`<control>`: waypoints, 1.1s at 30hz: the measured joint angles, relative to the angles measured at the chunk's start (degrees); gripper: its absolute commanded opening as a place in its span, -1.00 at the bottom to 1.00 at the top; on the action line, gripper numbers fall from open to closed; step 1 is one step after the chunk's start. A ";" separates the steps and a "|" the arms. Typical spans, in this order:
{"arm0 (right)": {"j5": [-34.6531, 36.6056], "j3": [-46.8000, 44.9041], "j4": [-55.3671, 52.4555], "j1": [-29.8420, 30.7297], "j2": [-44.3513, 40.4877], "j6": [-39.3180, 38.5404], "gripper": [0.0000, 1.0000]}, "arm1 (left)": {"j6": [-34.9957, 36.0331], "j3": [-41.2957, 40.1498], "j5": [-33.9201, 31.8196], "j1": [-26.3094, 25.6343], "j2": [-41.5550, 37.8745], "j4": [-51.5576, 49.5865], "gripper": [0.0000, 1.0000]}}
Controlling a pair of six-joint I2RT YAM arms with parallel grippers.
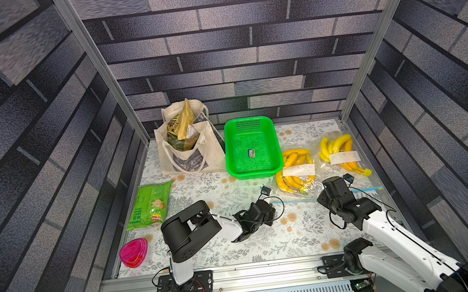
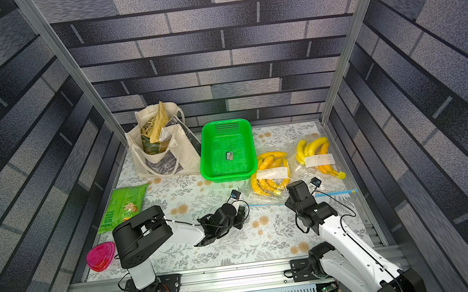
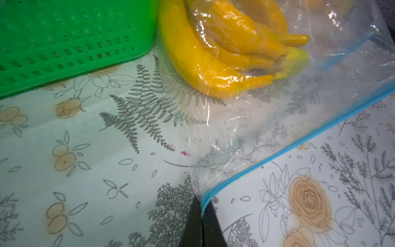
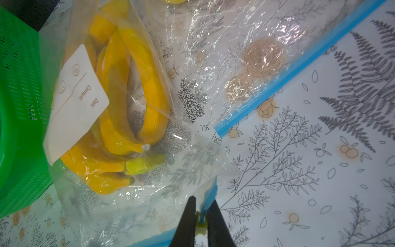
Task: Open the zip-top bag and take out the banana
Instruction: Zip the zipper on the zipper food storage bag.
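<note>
Zip-top bag [image 4: 188, 154], white label [image 4: 77, 102]: "Content:", "Date:"

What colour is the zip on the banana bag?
Blue. The zip shows best in the left wrist view.

Sticker [image 1: 252, 153] in green basket [image 1: 255, 174]: print too small to read. Tote bag [image 1: 165, 156]: packets [image 1: 181, 128] partly hidden. Left wrist view: zip-top bag [image 3: 267, 132] cut off at edge.

Clear zip-top bag [image 3: 245, 132], blue seal [image 3: 267, 163], lying flat right of centre in both top views; inside I see the yellow banana [image 1: 288, 183] bunch, green-stemmed, beneath a white label [image 1: 298, 170].
</note>
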 measured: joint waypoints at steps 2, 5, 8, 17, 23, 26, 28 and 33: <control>-0.02 0.00 0.00 -0.04 -0.31 -0.04 -0.71 | -0.02 -0.17 -0.24 0.11 0.00 0.02 -1.00; -0.09 0.00 0.02 -0.26 -0.39 -0.46 -0.54 | -0.04 -0.17 -0.70 0.11 0.00 -0.04 -1.00; -0.59 0.00 0.02 -0.37 -0.48 -1.29 -0.29 | -0.02 -0.17 -1.07 0.39 0.00 -0.61 -1.00; -2.16 0.02 -2.16 -0.63 -1.90 -2.99 -0.19 | -0.02 0.17 -1.05 0.63 0.00 -1.73 -1.00; -2.56 -0.13 -3.02 -0.74 -2.45 -2.56 -0.43 | -0.02 0.28 -1.05 0.63 0.00 -1.97 -1.00; -2.64 -0.15 -2.99 -0.79 -2.91 -2.58 -0.62 | -0.02 0.28 -1.05 0.63 0.00 -1.99 -0.93; -2.69 -0.15 -2.97 -0.87 -2.95 -2.45 -0.74 | 0.02 0.28 -1.05 0.63 0.00 -2.01 -0.81; -3.08 -0.15 -2.43 -0.96 -1.84 -2.47 -1.00 | 0.74 0.28 -1.01 0.15 -0.63 -2.64 -0.16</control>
